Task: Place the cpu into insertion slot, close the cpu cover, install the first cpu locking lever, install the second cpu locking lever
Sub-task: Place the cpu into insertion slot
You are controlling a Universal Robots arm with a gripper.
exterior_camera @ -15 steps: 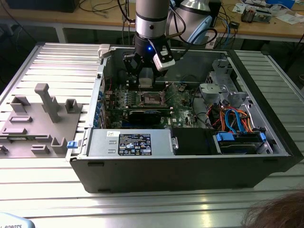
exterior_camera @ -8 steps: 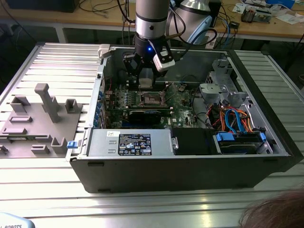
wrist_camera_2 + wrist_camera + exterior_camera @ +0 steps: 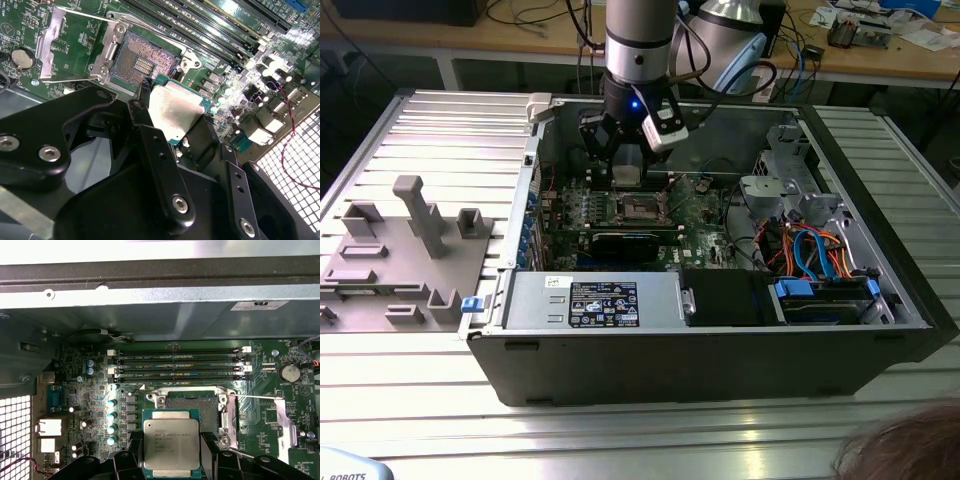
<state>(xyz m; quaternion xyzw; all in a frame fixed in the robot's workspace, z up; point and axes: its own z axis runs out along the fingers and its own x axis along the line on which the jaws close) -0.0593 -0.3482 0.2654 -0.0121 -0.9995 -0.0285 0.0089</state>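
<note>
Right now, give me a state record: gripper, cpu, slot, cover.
gripper: shut on cpu
cpu: held clear of the board, not seated
insertion slot: open, empty, contacts bare
cpu cover: swung open to the side of the insertion slot
work done: none of the four steps finished

My arm [image 3: 638, 40] hangs straight down; my gripper [image 3: 172, 454] pinches the cpu [image 3: 171, 435] between both fingers [image 3: 210, 452].
</note>
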